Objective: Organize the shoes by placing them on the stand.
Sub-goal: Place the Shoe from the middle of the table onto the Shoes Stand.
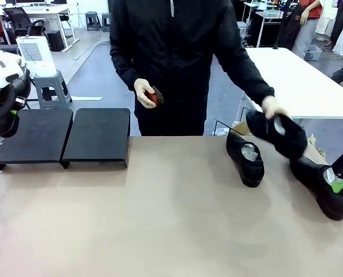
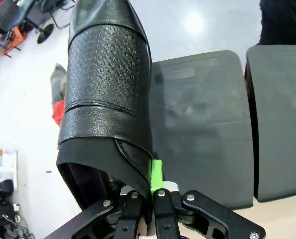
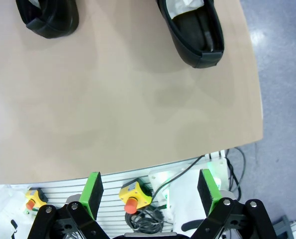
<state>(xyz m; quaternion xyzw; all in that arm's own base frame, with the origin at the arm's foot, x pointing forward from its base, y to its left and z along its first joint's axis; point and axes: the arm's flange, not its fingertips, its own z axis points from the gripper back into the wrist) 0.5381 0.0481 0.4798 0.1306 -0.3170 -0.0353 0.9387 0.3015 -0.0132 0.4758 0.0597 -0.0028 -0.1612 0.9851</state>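
My left gripper (image 2: 150, 180) is shut on the heel rim of a glossy black shoe (image 2: 108, 84). That shoe hangs toe-away over the left end of the matte black stand (image 2: 202, 129). My left arm (image 1: 7, 86) is at the far left beside the stand (image 1: 96, 135). One shoe (image 1: 246, 157) lies on the table right of centre and another (image 1: 321, 183) at the far right. The person lifts a third shoe (image 1: 278, 134) in one hand. My right gripper (image 3: 150, 191) is open, over the table's near edge, well short of two shoes (image 3: 195, 30) (image 3: 48, 17).
The person's other hand holds a small reddish-brown brush (image 1: 153, 96) above the table's far edge. The stand's top is bare. The brown tabletop (image 1: 159, 219) is free in the middle and front. A white table (image 1: 309, 86) stands behind on the right.
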